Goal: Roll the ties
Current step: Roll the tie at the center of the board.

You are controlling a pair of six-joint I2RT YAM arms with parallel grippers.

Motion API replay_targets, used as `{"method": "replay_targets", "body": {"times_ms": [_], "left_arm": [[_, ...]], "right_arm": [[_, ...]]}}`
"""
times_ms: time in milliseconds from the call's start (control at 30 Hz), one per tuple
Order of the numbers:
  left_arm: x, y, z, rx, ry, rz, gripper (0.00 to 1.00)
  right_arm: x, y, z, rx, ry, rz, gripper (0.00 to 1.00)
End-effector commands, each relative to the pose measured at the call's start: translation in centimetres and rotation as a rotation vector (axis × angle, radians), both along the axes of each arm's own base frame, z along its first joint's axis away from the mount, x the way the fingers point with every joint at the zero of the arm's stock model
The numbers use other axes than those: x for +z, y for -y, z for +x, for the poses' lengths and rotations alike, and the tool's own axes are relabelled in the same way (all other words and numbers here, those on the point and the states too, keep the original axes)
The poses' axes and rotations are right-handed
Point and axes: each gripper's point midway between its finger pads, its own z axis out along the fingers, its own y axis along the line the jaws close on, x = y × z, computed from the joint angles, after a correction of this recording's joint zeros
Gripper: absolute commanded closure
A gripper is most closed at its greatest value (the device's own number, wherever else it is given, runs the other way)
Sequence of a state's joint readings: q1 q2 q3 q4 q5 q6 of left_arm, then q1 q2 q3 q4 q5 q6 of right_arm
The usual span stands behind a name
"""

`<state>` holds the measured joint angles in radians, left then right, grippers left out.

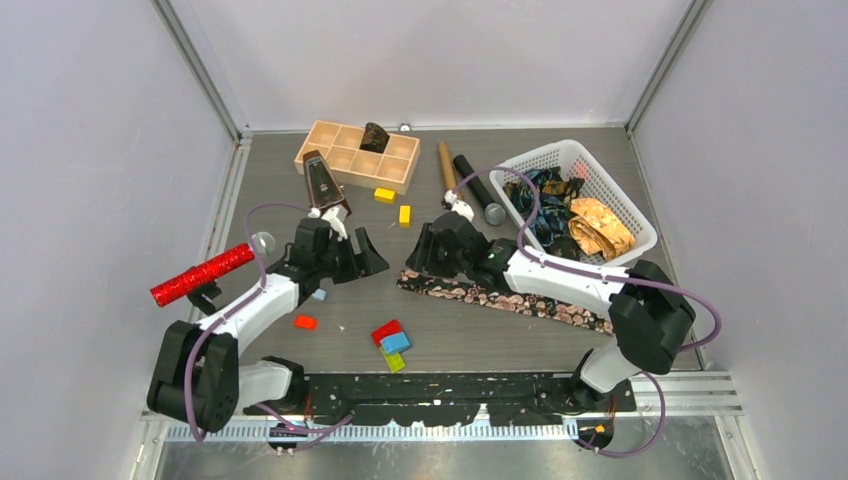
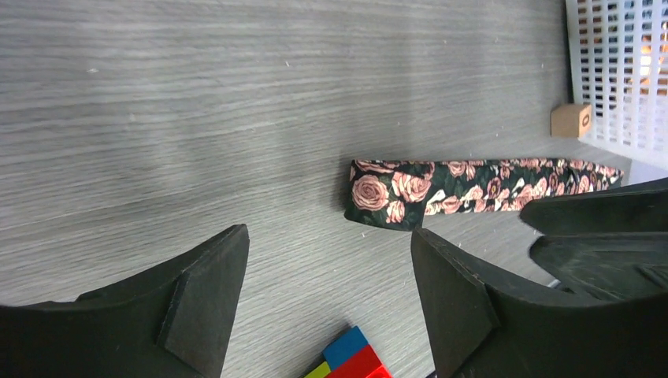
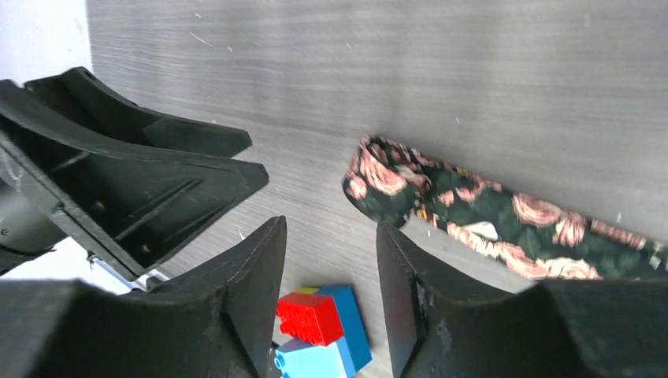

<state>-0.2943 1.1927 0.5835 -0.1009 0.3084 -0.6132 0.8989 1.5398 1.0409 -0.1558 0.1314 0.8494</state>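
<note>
A black tie with pink rose blobs [image 1: 520, 298] lies flat on the table, running from the middle toward the right. Its near end shows in the left wrist view [image 2: 386, 197] and in the right wrist view [image 3: 386, 177]. My left gripper [image 1: 372, 260] [image 2: 327, 276] is open and empty, just left of that end. My right gripper [image 1: 418, 262] [image 3: 331, 260] is open and empty, above the same end. The two grippers face each other closely. Dark blue-teal [image 1: 540, 200] and golden-orange [image 1: 600, 228] ties lie in the white basket [image 1: 640, 225]. A dark rolled tie [image 1: 375, 137] sits in the wooden tray [image 1: 312, 142].
A red glittery microphone [image 1: 200, 275] lies at the left. A dark brown metronome [image 1: 322, 182] lies by the tray. Toy bricks [image 1: 392, 340] lie in front, with yellow ones [image 1: 404, 214] behind. A brown tube [image 1: 446, 165] and a black tube [image 1: 478, 188] lie by the basket.
</note>
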Motion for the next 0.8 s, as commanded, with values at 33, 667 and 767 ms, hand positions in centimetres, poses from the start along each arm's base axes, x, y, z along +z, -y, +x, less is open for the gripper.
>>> {"method": "replay_targets", "body": {"times_ms": [33,667,767], "left_arm": [[0.6,2.3,0.6,-0.076,0.059,-0.113,0.23],[-1.6,3.4,1.2,-0.126,0.022,-0.137,0.29],[-1.9,3.6,1.2,-0.131,0.014,-0.140,0.30]], "right_arm": [[-0.3,-0.5,-1.1,-0.093,-0.147,0.138,0.53],[-6.3,-0.6,-0.5,-0.135,-0.276,0.110,0.70],[-6.8,-0.3,-0.3,-0.141,-0.282,0.101,0.72]]}}
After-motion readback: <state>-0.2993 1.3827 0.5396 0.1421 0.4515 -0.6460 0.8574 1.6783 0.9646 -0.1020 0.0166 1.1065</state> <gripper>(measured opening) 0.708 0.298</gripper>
